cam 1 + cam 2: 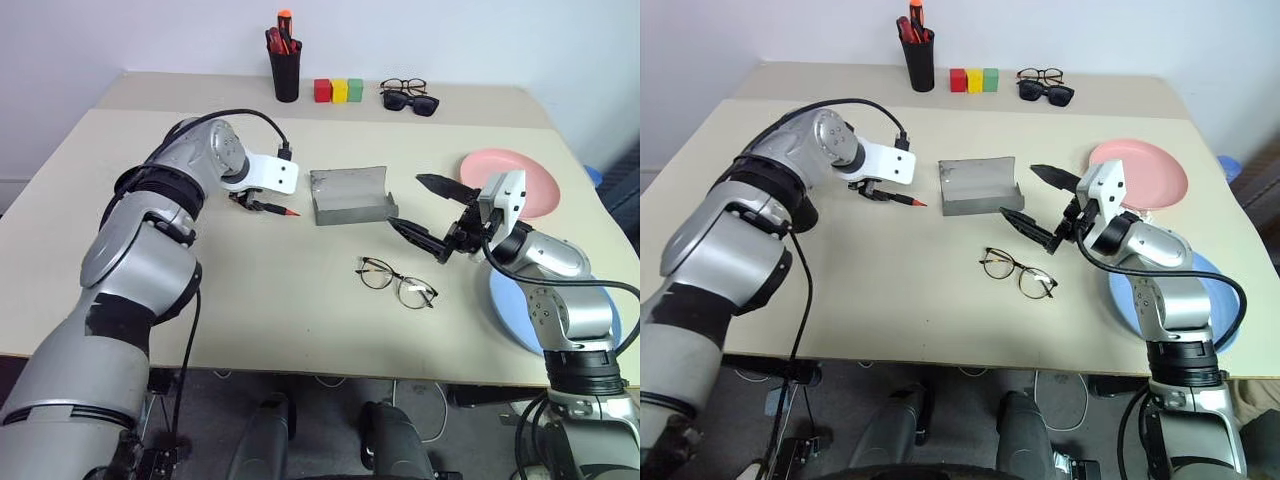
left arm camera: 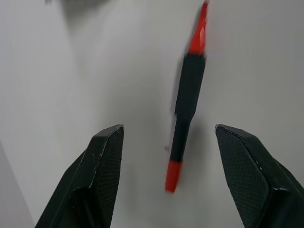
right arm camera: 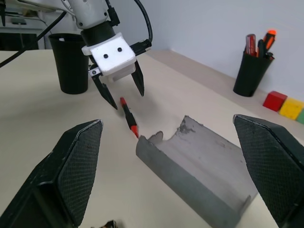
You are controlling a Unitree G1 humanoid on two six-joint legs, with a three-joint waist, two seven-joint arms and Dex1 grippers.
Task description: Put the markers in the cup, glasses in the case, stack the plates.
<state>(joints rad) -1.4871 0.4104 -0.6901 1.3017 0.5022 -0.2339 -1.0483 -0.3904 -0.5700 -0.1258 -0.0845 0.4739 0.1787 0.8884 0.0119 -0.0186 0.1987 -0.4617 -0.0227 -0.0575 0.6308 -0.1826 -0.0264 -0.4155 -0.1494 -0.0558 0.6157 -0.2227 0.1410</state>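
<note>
Red marker with black barrel (image 1: 268,208) lies flat on the tan table (image 1: 300,300), just left of the open grey case (image 1: 350,195). Left gripper (image 3: 121,90) hangs over it, fingers spread, not touching. Wire-framed glasses (image 1: 397,281) lie in front of the case. Right gripper (image 1: 428,212) wide open, empty, between the case and the pink plate (image 1: 535,175); blue plate (image 1: 520,315) under right arm

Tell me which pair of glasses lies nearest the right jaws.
The thin wire-framed clear glasses, alone mid-table just below the right gripper; the black sunglasses and thicker-framed pair sit at the far edge.
</note>
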